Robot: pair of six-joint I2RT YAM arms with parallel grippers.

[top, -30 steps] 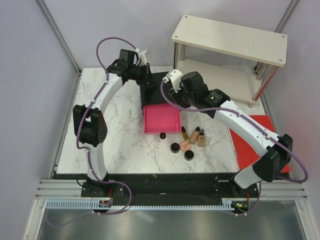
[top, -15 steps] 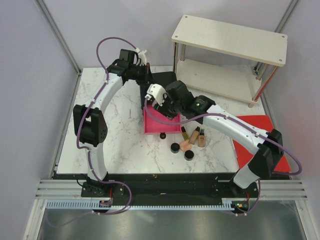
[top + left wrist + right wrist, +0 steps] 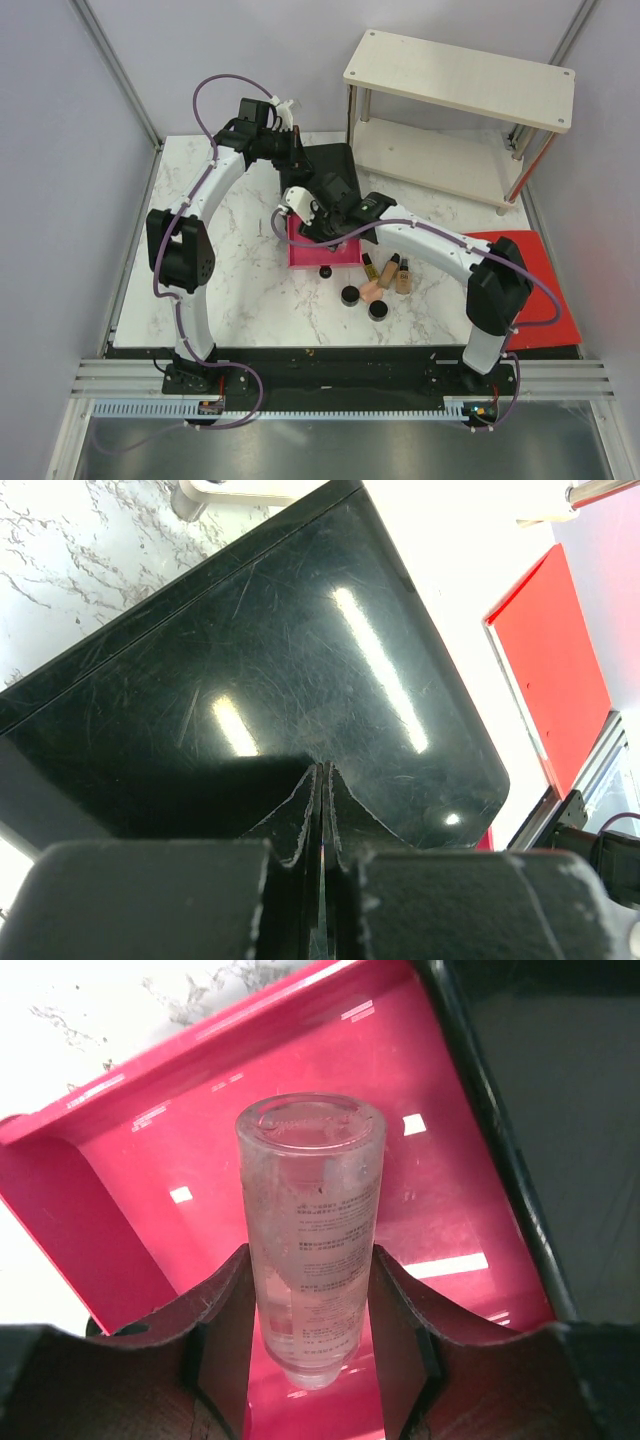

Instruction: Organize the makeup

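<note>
My right gripper (image 3: 310, 1290) is shut on a clear container (image 3: 310, 1210) with printed text, holding it just above the floor of the open pink drawer (image 3: 150, 1190). From above, the right gripper (image 3: 322, 222) hangs over that drawer (image 3: 340, 256). My left gripper (image 3: 322, 772) is shut with its tips resting on the glossy top of the black box (image 3: 260, 660), at the box's back left (image 3: 295, 150). On the marble in front of the drawer lie two round black jars (image 3: 349, 295) (image 3: 378, 310), a peach puff (image 3: 370, 291), beige foundation tubes (image 3: 403, 277) and a gold-black tube (image 3: 368, 266).
A small black knob is fixed to the drawer's front. A two-level white shelf (image 3: 460, 100) stands at the back right, and a red mat (image 3: 540, 290) covers the table's right side. The black box (image 3: 340, 162) sits behind the drawer.
My right arm has swung left and lowered over the pink drawer, carrying the clear container. The left arm has stayed on the black box.
</note>
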